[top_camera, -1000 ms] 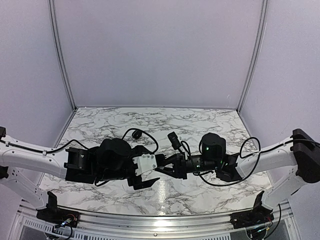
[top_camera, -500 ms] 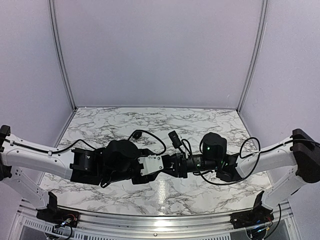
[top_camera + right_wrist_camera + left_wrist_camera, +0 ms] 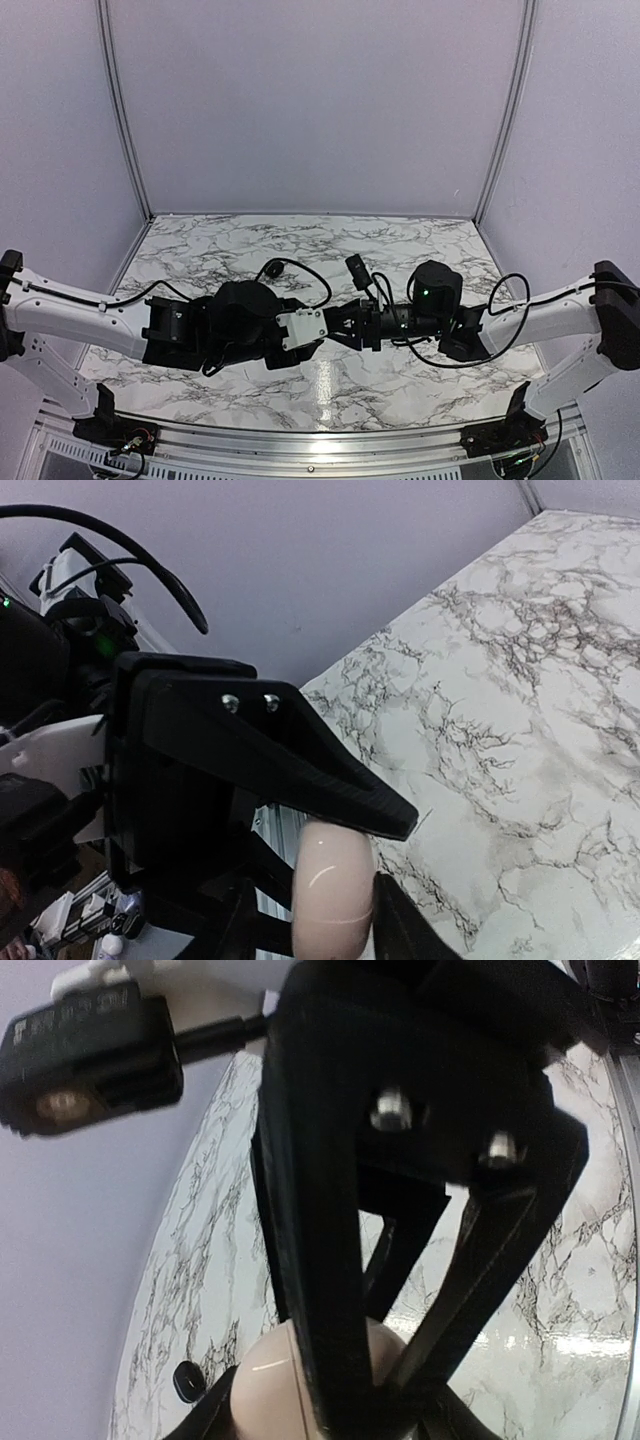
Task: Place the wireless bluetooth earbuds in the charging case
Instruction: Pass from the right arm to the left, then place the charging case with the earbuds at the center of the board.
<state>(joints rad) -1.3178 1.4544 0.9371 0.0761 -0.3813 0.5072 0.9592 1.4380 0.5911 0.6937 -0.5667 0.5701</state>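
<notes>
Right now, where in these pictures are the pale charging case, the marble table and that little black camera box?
charging case (image 3: 335,892): right wrist view, on its rounded pale shell.
marble table (image 3: 520,680): right wrist view, on a bare veined patch.
black camera box (image 3: 100,1050): left wrist view, on its flat side.

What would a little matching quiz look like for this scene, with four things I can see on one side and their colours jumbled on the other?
Things:
1. charging case
2. table
3. small light on the right arm
4. back wall

Colours:
A. green
B. plain pale lilac
C. cream-pink
D. white marble with grey veins

Right pairs: 1-C, 2-D, 3-A, 4-B.
</notes>
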